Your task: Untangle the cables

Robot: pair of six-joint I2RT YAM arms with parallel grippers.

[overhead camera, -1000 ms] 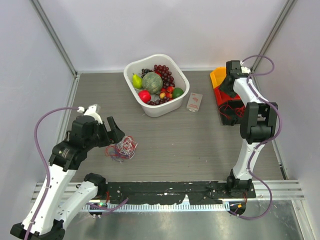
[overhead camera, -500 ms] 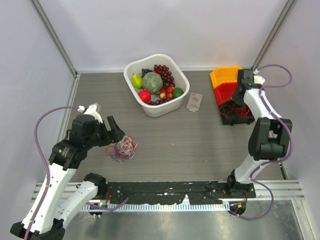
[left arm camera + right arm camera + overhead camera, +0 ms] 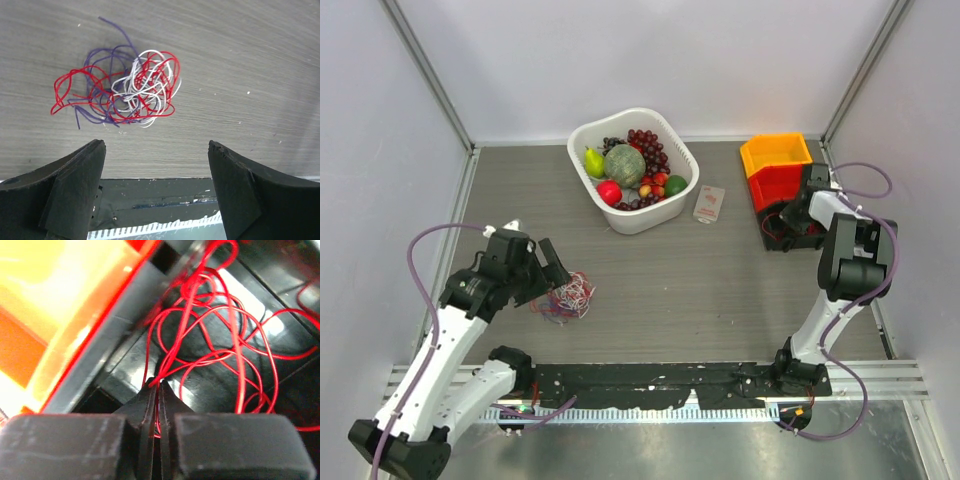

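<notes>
Since the last frame my right arm has folded down. The right hand [image 3: 159,386] now sits in the black bin [image 3: 777,238], pressed together on a red wire [image 3: 200,335], seemingly a single strand. The left hand [image 3: 157,150] has dipped and is spread above the cables [image 3: 125,92], which lie bunched on the grey tabletop [image 3: 720,290]. White walls enclose it, and the fruit basket [image 3: 655,216] stands at the back.
</notes>
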